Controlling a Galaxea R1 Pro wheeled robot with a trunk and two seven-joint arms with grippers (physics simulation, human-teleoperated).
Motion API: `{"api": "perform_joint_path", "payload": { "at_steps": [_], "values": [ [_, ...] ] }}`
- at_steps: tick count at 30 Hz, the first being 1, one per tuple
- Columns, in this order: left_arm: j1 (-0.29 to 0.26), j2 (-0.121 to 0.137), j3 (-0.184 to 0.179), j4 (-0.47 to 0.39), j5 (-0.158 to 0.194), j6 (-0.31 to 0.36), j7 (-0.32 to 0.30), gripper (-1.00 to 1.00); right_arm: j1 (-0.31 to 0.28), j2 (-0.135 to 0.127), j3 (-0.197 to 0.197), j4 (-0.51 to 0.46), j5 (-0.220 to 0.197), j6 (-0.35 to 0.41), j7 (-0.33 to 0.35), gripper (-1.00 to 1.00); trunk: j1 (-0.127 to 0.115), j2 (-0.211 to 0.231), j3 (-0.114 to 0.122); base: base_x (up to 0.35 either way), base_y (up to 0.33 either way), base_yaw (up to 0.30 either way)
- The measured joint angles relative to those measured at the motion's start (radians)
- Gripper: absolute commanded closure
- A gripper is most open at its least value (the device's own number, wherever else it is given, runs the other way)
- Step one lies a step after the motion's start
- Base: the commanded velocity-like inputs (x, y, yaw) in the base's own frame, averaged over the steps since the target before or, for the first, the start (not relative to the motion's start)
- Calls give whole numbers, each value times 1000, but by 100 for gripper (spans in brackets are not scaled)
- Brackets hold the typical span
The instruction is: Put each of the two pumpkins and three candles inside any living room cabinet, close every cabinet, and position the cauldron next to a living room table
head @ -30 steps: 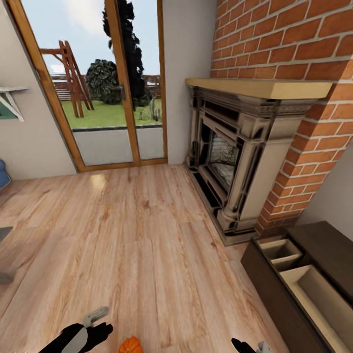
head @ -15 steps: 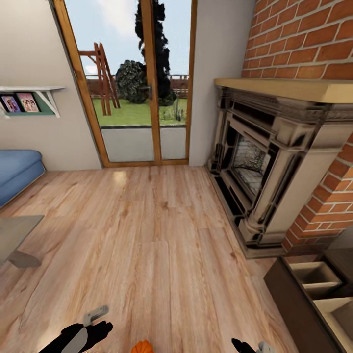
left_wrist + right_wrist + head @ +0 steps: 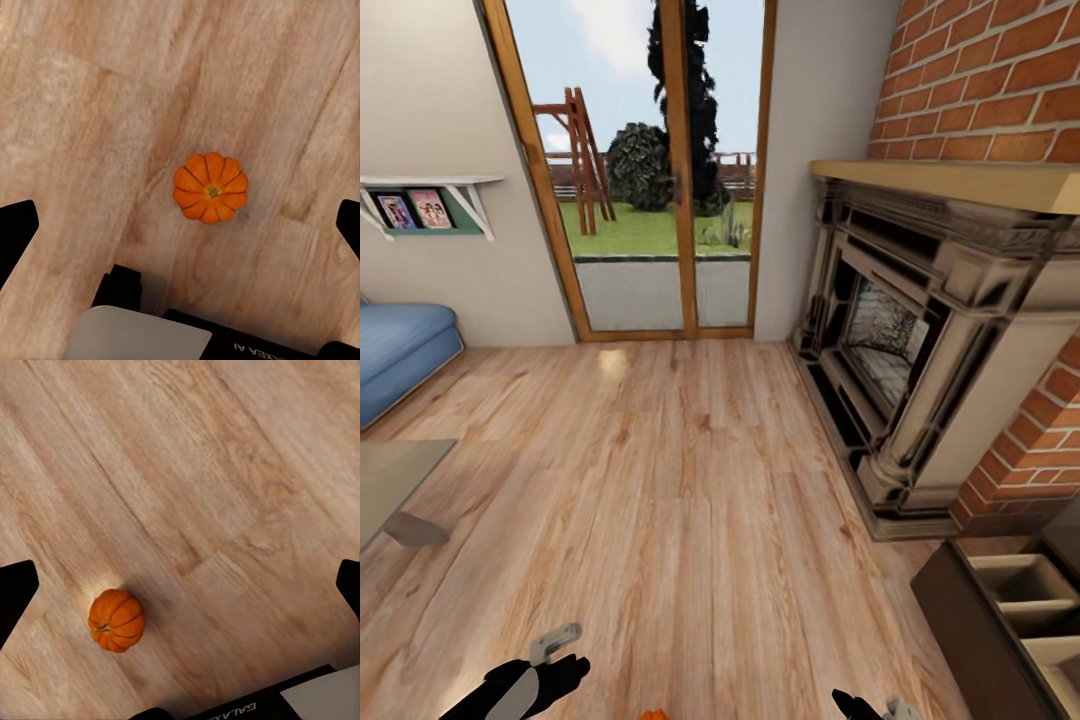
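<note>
In the head view, the robot faces a wood-plank floor that runs to a wood-framed glass door with a garden beyond. A stone fireplace stands at the right against a red brick wall. At the lower right corner, the dark-brown cabinet stands with pull-out fronts drawn open, showing pale beige compartments. At the left edge lie a blue sofa, a wall shelf carrying two framed pictures, and the corner of the low grey-beige bench. The left claw shows at the bottom left, its black body and one grey finger in sight; whether it is open cannot be told from here. A small part of the right claw shows at the bottom edge. Between the two arms, a sliver of an orange pumpkin shows at the bottom edge.

In the left wrist view, the pumpkin sits upright on the floor, seen from above, stem in the middle. The left claw stands wide open, its fingertips far apart at either side and clear of the pumpkin, holding nothing.

In the right wrist view, a pumpkin rests on the floor, tilted with its stem sideways. The right claw is likewise spread wide and empty, the pumpkin lying nearer one fingertip but not touching it.
</note>
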Motion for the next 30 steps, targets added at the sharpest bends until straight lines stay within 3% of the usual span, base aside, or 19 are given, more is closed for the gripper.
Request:
{"api": "perform_joint_path", "payload": {
  "at_steps": [7,23,30],
  "values": [
    [0,0,0,0,0,0,0,-100,0,0,-1,0,0,0,-1,-100,0,0,0,39,-77,166],
    [0,1,0,0,2,-27,-8,-100,0,0,0,-3,0,-1,-1,-100,0,0,0,8,4,8],
    [0,3,-1,0,5,-35,-12,-100,0,0,0,-12,0,-2,8,-100,27,-49,-22,0,0,0]
  ]
}}
